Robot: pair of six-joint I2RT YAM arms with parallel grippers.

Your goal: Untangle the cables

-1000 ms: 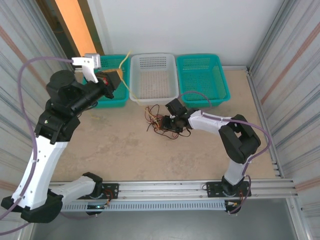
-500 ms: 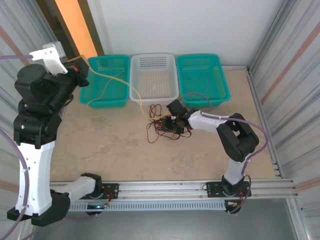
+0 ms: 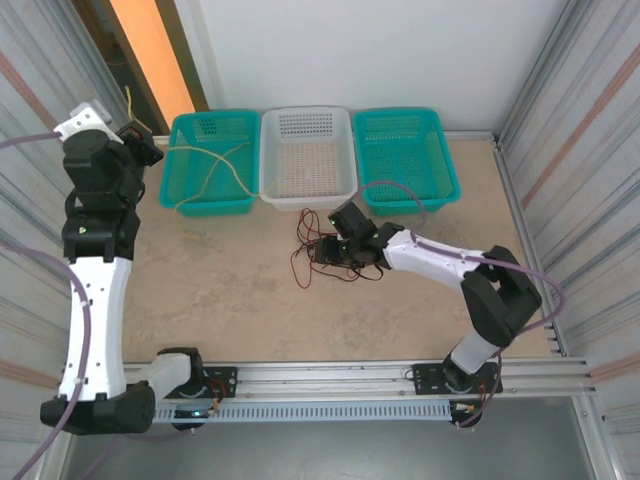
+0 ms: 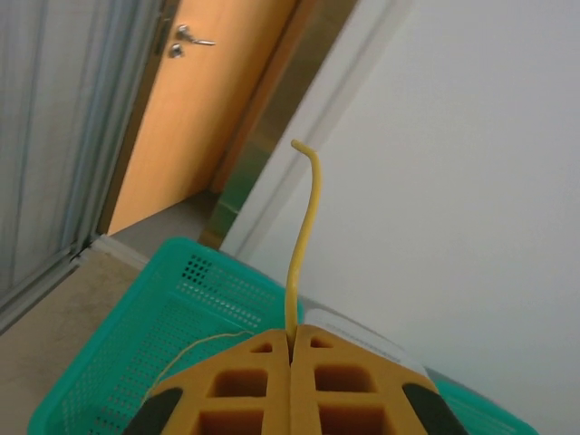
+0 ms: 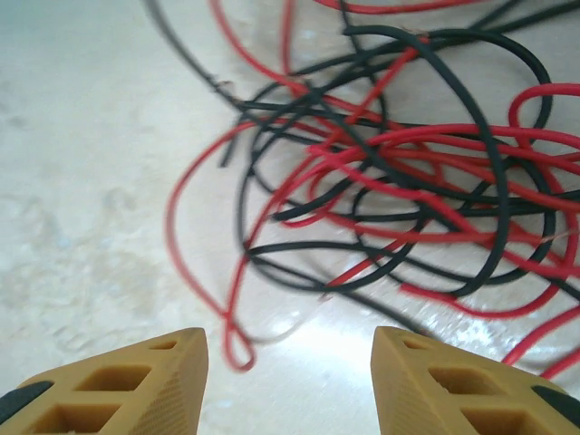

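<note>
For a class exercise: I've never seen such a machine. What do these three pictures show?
Two white robot arms are bolted to a beige table. The overhead picture comes from a fixed camera; the other two from cameras on each wrist. The left arm's orange fingers are shut on a thin yellow cable, which trails over the nearest teal plastic basket. The right arm's orange fingers stand open at a tangle of red and black cables on the table, holding nothing.
</note>
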